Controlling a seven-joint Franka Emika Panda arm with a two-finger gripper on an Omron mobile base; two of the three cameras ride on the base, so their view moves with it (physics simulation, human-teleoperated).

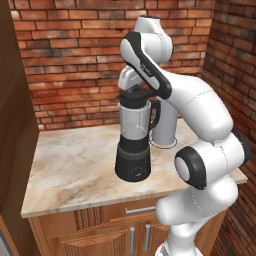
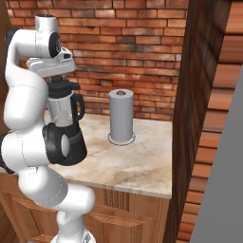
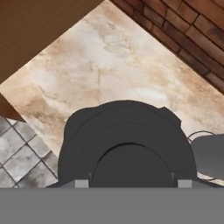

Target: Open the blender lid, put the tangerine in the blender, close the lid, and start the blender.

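Over by the brick wall, from the left base view, the blender (image 1: 134, 142) stands upright on the marble worktop (image 1: 75, 165), its black base near the front edge and a paper towel roll (image 1: 165, 127) just behind it to the right. The blender lid (image 1: 134, 96) sits on the jar, and the arm is bent right over it with the hand (image 1: 131, 86) pressed down at the lid's top. Swing round to the right base view and it's the same story from the other side: the hand (image 2: 56, 79) hangs directly above the jar, touching or very nearly touching the lid, though the arm's own bulk blocks much of the jar. Now the hand view: looking straight down, the round black lid (image 3: 127, 140) spreads wide below, its raised knob dead centre at the bottom, the two fingertips (image 3: 81, 183) showing as small grey tabs on either side of it. So the fingers look spread about the knob's width, straddling it; whether they actually pinch it I cannot tell. My read: we're on the closing step, putting that lid back on. Next it needs a firm press down onto the jar and letting go. No tangerine to be seen from where I stand.
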